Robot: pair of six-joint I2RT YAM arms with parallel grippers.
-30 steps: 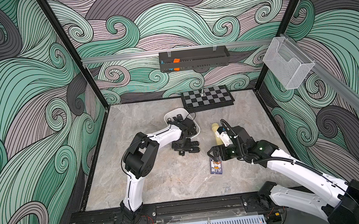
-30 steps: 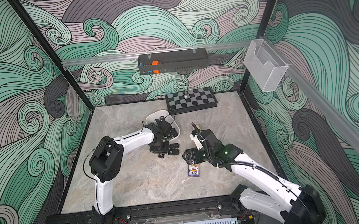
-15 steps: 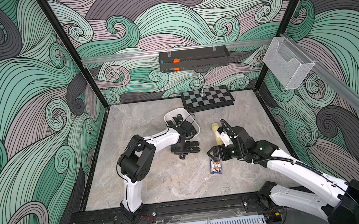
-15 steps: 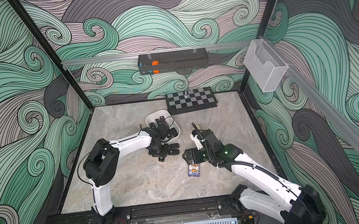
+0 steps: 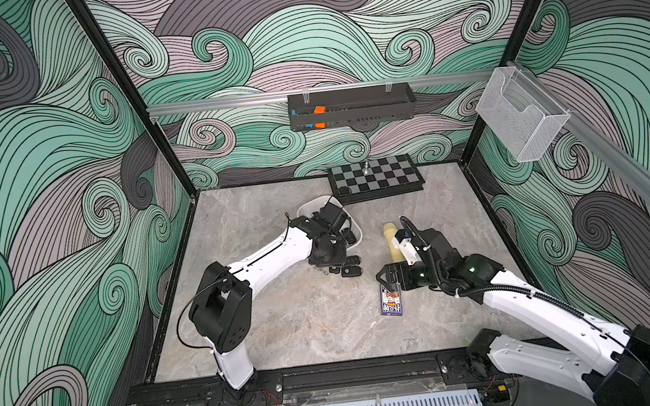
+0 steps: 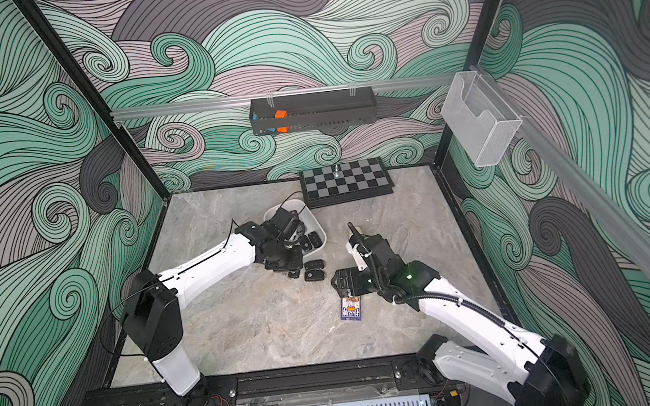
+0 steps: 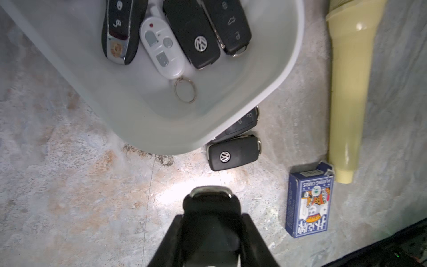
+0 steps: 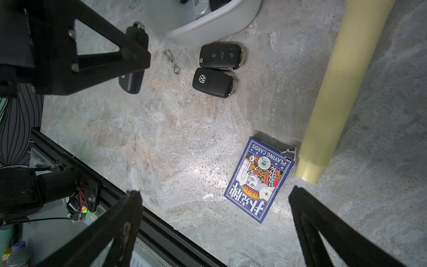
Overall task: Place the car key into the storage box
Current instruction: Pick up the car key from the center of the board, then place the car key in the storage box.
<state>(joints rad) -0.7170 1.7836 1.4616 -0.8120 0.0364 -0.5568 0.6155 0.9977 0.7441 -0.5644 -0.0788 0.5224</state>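
In left wrist view, storage box at frame top was smooth white plastic w/ soft sheen, car key lower centre matt blk plastic w/ chrome-look metal rim, card pack glossy printed cardboard, cream tube smooth plastic, tabletop mottled stone-look.

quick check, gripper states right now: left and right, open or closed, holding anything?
Left gripper: closed, fingers clamped on a black car key.
Right gripper: open, holding nothing.
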